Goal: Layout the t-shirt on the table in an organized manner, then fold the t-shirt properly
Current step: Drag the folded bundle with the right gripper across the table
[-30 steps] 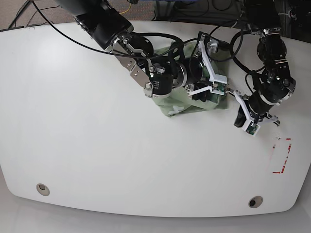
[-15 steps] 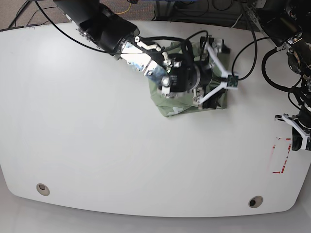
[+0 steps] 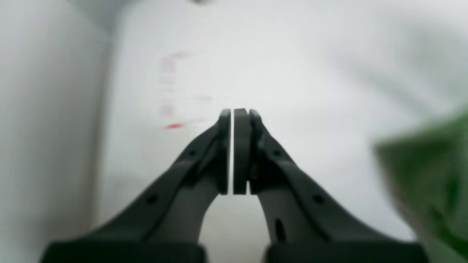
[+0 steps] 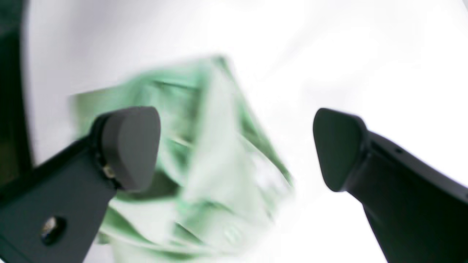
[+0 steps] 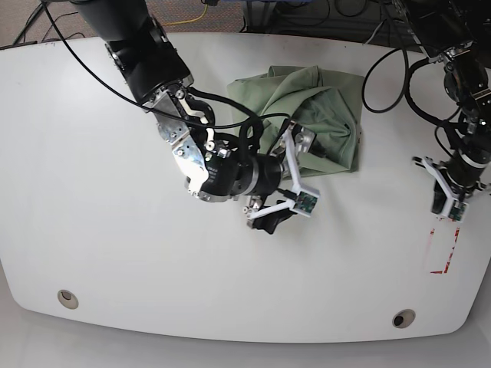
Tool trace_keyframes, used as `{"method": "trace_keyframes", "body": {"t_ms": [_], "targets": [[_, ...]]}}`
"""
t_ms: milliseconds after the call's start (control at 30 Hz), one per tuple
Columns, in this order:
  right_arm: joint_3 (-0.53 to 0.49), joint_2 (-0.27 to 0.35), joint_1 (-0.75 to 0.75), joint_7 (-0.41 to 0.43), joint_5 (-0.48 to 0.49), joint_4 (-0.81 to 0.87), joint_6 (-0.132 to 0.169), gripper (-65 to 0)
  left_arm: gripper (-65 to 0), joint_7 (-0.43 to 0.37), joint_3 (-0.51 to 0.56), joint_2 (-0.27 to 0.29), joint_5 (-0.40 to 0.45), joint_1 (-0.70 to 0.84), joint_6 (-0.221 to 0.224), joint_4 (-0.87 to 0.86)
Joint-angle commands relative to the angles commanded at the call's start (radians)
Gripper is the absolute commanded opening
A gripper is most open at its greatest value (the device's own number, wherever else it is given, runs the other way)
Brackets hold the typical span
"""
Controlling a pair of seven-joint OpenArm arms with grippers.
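The pale green t-shirt (image 5: 311, 111) lies bunched and wrinkled at the back middle of the white table (image 5: 115, 230). My right gripper (image 5: 286, 180) is open and empty, just in front of the shirt's front edge. In the right wrist view the blurred shirt (image 4: 204, 164) lies below the spread fingers (image 4: 128, 146) of this gripper (image 4: 234, 146). My left gripper (image 5: 443, 195) is shut and empty, well right of the shirt, above the table near the red tape. In the left wrist view this gripper (image 3: 233, 113) shows its pads pressed nearly together, and a corner of the shirt (image 3: 431, 182) shows at the right.
A red tape outline (image 5: 445, 249) marks the table near its right edge and is faintly visible in the left wrist view (image 3: 174, 126). Two grommet holes (image 5: 67, 297) (image 5: 403, 318) sit near the front edge. Cables run behind the table's far edge.
My right gripper has pulled off the shirt toward the front and let it lie uncovered. My left gripper moved right a second ago and has since shifted a little.
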Motion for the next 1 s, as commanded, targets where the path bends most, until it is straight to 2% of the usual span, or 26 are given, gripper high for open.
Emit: {"method": "trace_keyframes", "body": {"t_ms": [167,267,400,533,667,733,833,1000], "targets": [[0.101,0.023,-0.049,0.025,0.000,0.003,0.002,-1.0,-65.0,0.009,0.058,0.043,-0.052,0.078,0.000,0.071],[0.133,0.025,-0.066,0.025,0.002,0.018,0.002,-1.0,-65.0,0.066,0.058,0.052,-0.133,0.121,0.000,0.091],[0.138,0.025,-0.075,0.025,0.002,0.008,0.002,-1.0,-65.0,0.135,0.057,0.051,-0.275,0.169,0.000,0.092],[0.138,0.023,-0.080,0.025,0.002,0.005,0.002,-1.0,-65.0,0.138,0.057,0.049,-0.420,0.250,0.000,0.094],[0.137,0.015,-0.080,0.028,0.002,-0.028,0.002,-1.0,-65.0,0.140,0.060,0.049,-0.529,0.305,0.000,0.092],[0.135,-0.009,-0.080,0.057,0.000,-0.043,0.002,-1.0,-65.0,0.141,0.063,0.049,-0.605,0.347,0.000,0.092],[0.135,-0.026,-0.080,0.094,-0.005,-0.069,0.002,-1.0,-65.0,0.141,0.063,0.049,-0.652,0.377,0.000,0.087],[0.132,-0.048,-0.080,0.155,-0.003,-0.133,0.002,-1.0,-65.0,0.143,0.064,0.049,-0.664,0.391,0.000,0.083]]}}
